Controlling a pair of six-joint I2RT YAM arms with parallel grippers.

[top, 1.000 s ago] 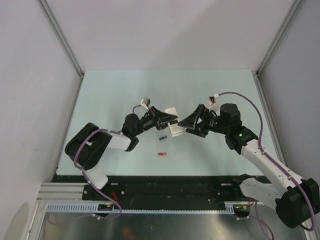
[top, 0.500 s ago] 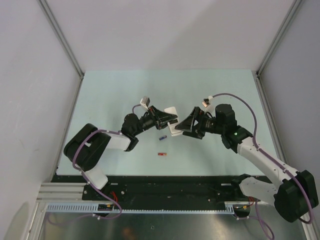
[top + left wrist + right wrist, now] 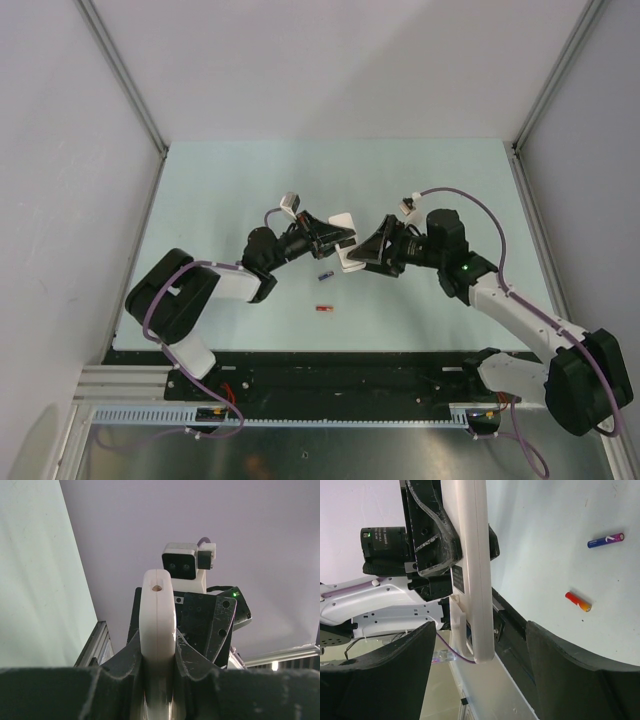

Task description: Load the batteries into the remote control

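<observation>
Left gripper [image 3: 328, 238] is clenched on the remote control [image 3: 156, 611], a slim, smooth white bar held off the pale green table [image 3: 220, 185]. Right gripper [image 3: 479, 635] straddles the bar's free end, jaws spread (a gap on each side). Nearer the arm bases, two small cylinders lie on open matt surface, well away from every table edge: a blue-purple battery [image 3: 325, 274] and a red battery [image 3: 323, 309].

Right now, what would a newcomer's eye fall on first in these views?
The white remote control, clamped in the left end effector and held above mid-table. The right end effector faces it with open jaws flanking its free end, not touching. On the table nearby lie a blue-purple battery and a red battery.
</observation>
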